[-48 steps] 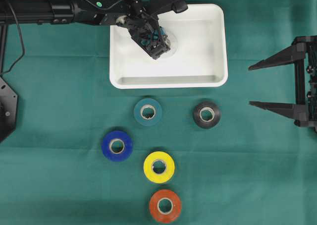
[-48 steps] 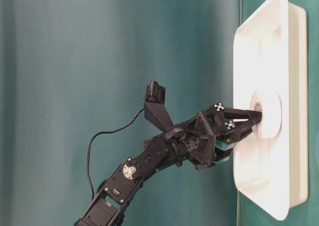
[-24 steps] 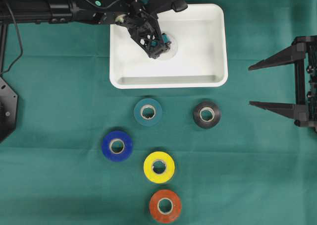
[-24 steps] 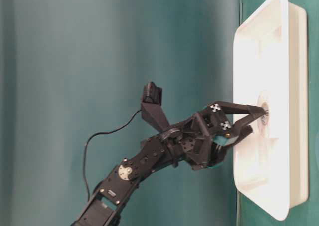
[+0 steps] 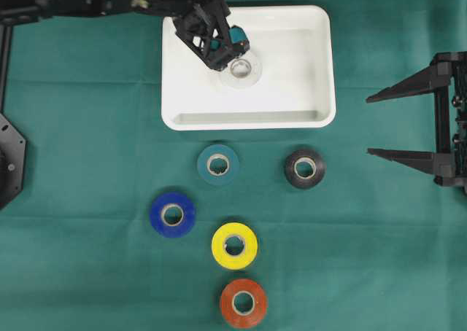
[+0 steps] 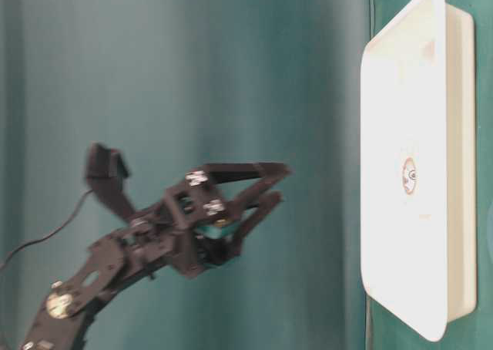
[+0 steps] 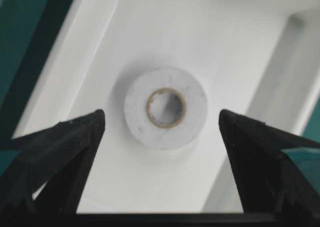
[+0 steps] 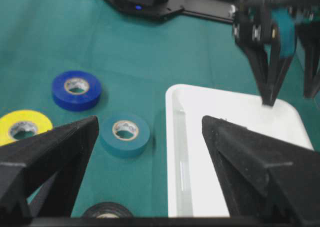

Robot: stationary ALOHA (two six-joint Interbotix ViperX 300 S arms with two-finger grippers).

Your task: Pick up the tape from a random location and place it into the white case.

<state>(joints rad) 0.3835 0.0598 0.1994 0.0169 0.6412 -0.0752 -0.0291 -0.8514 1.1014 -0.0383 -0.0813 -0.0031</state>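
A green cloth point(image 5: 87, 163) is covering the whole table, and everything is sitting on it. At the left of the overhead view the left gripper point(image 5: 219, 50) is hanging over the far-left part of the white case point(image 5: 321, 68) with its fingers spread apart and gripping nothing. The white tape point(image 5: 241, 69) is lying flat on the case floor just beside those fingertips, which suggests the roll is already delivered and the hand is simply clear of it. Below the case, five more rolls are waiting on the cloth: a blue roll point(image 5: 172, 214), a teal roll point(image 5: 218, 164), a yellow roll point(image 5: 234, 246), an orange roll point(image 5: 243, 302) and a black roll point(image 5: 304, 168), all well apart from one another. At the far right the right gripper point(image 5: 383, 125) is sitting wide apart and holding nothing, probably parked out of the way.

The table-level view is showing what the overhead cannot: the left gripper point(image 6: 269, 184) is standing well off the case point(image 6: 385, 273), not touching it. The left wrist view is framing the tape point(image 7: 165, 107) between the two open fingers point(image 7: 60, 152), with its cardboard core facing up. The right wrist view is catching the case rim point(image 8: 172, 137) with the teal roll point(image 8: 124, 134) close beside it.
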